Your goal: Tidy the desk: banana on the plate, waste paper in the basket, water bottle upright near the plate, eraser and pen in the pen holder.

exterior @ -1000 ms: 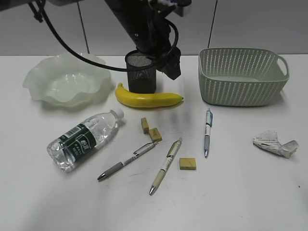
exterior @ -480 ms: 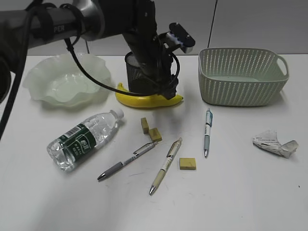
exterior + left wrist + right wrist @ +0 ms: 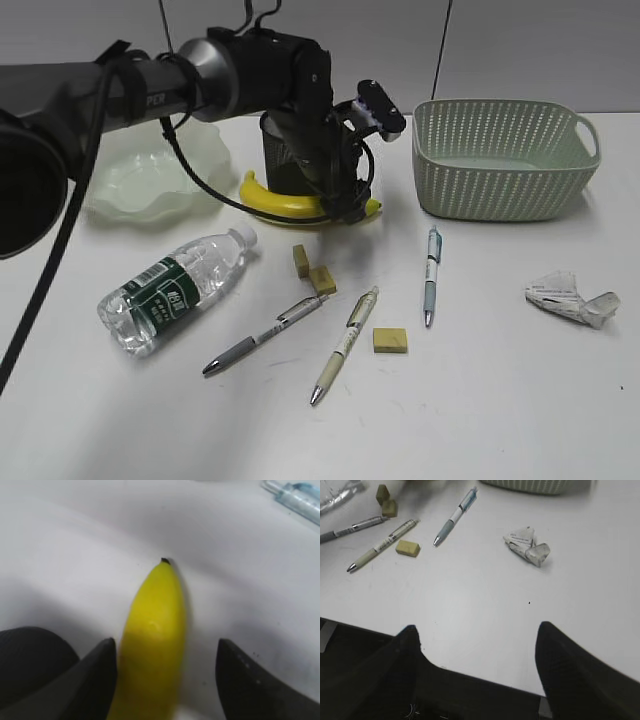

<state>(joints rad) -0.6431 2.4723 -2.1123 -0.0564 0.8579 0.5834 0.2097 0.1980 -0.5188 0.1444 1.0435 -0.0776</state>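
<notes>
The banana (image 3: 300, 205) lies on the white worktop (image 3: 480, 400) just in front of the black mesh pen holder (image 3: 285, 155), between the wavy green plate (image 3: 150, 180) and the green basket (image 3: 500, 160). To take it well, the left gripper (image 3: 165, 675) should, I judge, settle until its jaws sit level with the thickest part of the fruit, then close gently so the smooth skin does not slip or roll. It should lift clear of the pen holder before swinging toward the plate. The left jaws stand wide open and hold nothing. In the left wrist view the banana runs up between them, nearer the left one. The right gripper (image 3: 475, 670) hangs open and empty above the worktop edge, well apart from the crumpled paper (image 3: 527, 547).
</notes>
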